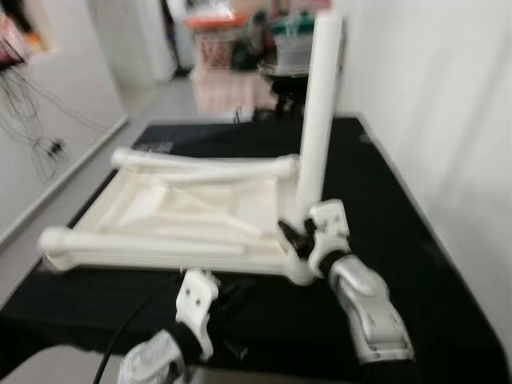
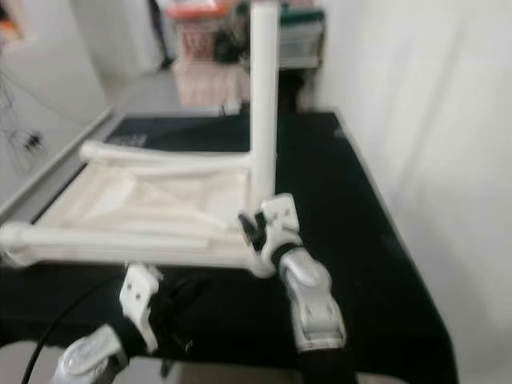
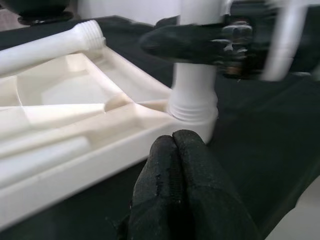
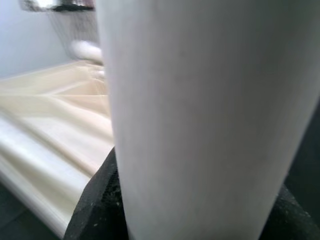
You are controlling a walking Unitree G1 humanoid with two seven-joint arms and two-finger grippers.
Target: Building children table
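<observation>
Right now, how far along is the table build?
One upright leg stands in the near right corner of the upside-down tabletop, and the right gripper is clamped around its base, so that leg is in hand. Three loose legs lie across the tabletop, not yet fitted. The left gripper hangs shut near the front edge, holding nothing.

One upturned white plastic tabletop lies on one black bench. Four white table legs: one upright leg standing at the tabletop's near right corner, two lying legs along the far edge, and one lying leg along the near edge. Two robot grippers: the left gripper and the right gripper.
</observation>
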